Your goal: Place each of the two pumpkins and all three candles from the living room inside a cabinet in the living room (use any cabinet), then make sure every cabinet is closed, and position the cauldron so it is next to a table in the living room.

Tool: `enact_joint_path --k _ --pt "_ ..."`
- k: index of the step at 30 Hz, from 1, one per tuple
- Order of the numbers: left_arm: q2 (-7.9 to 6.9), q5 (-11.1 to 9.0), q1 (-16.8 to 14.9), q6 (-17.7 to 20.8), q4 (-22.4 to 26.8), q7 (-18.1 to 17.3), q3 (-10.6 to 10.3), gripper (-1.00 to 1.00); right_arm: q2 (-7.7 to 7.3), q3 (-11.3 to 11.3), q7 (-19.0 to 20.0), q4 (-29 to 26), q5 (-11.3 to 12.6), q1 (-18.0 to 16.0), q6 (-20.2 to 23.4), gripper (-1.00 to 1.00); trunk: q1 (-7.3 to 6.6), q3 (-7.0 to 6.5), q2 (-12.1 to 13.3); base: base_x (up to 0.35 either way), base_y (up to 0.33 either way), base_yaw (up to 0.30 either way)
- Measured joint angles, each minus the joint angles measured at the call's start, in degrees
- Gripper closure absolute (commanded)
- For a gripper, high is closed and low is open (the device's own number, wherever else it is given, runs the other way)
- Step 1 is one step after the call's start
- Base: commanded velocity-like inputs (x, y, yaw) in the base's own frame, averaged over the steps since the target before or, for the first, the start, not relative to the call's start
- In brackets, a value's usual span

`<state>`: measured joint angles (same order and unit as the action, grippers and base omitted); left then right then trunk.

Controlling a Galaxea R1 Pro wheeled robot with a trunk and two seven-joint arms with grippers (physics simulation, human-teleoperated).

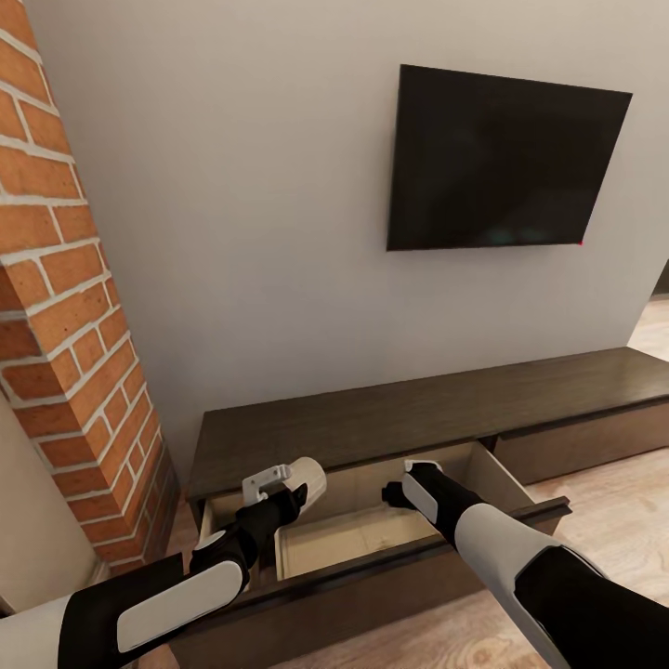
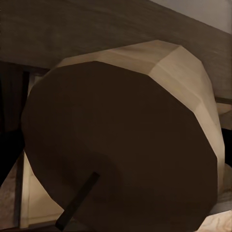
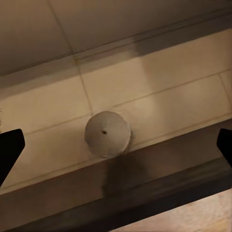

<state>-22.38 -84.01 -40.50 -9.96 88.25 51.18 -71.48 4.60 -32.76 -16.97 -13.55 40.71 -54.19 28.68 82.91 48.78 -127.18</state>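
Observation:
The dark-brown cabinet (image 1: 418, 409) has its left drawer (image 1: 353, 544) pulled out, showing a light tan floor. My left gripper (image 1: 290, 494) is shut on a beige candle (image 1: 311, 476), held over the drawer's back left part. In the left wrist view that candle (image 2: 145, 125) looms close, its round end and dark wick toward the camera. My right gripper (image 1: 398, 491) reaches into the drawer and stands open, fingertips (image 3: 9, 150) wide apart. Below it a second candle (image 3: 107, 134) stands on the drawer floor (image 3: 159, 72), near the front wall. No pumpkin is in sight.
A black TV (image 1: 502, 158) hangs on the grey wall above the cabinet. A red brick column (image 1: 65, 325) stands close at the left. The drawer front to the right (image 1: 595, 437) is closed. Light wood floor (image 1: 613, 502) runs in front.

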Motion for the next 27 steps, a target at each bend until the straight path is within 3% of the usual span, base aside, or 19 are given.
enact_joint_path --k 3,8,14,16,17,20,24,26,27 --pt "0.0 0.0 0.0 0.0 0.0 0.0 0.0 1.0 -0.03 0.0 -0.1 -0.7 0.0 0.0 -0.7 -1.0 0.0 0.0 0.0 0.0 0.0 0.0" --pt "0.0 -0.1 0.0 0.0 -0.1 0.0 0.0 1.0 -0.83 0.0 -1.1 -6.3 0.0 0.2 -5.7 -1.0 0.0 0.0 0.0 0.0 0.0 0.0" --pt "0.0 -0.2 0.0 0.0 -0.4 0.0 0.0 1.0 -4.45 -0.1 -6.4 -18.8 0.6 2.4 -5.5 -1.0 0.0 0.0 0.0 0.0 0.0 0.0" --pt "0.03 -0.3 0.0 0.1 -0.5 0.0 0.0 1.0 -5.74 -0.1 -10.3 -25.8 0.7 5.1 -4.9 -1.0 0.0 0.0 0.0 0.0 0.0 0.0" --pt "0.09 -0.3 0.0 0.1 -0.6 0.0 0.0 1.0 -6.75 -0.1 -14.3 -31.9 0.8 8.0 -4.6 -1.0 0.0 0.0 0.0 0.0 0.0 0.0" --pt "0.15 -0.4 0.0 0.5 -0.8 0.0 0.0 1.0 -7.63 -0.2 -21.9 -41.5 0.9 12.3 -4.4 -1.0 0.0 0.0 0.0 0.0 0.0 0.0" --pt "0.64 -0.8 0.0 2.9 -2.8 0.0 0.0 1.0 -8.61 -0.1 -28.0 -53.3 0.9 16.8 -1.1 -1.0 0.0 0.0 0.0 0.0 0.0 0.0" --pt "1.88 -1.6 0.0 5.8 -4.4 -0.1 0.3 1.0 -10.09 0.0 -29.5 -60.6 1.1 19.3 0.7 -1.0 0.0 0.0 0.0 0.0 0.0 0.0" --pt "2.73 -2.2 0.0 7.8 -5.0 -0.1 1.5 1.0 -11.09 0.0 -30.7 -64.9 2.4 20.6 1.8 -1.0 0.0 0.0 0.0 0.0 0.0 0.0"
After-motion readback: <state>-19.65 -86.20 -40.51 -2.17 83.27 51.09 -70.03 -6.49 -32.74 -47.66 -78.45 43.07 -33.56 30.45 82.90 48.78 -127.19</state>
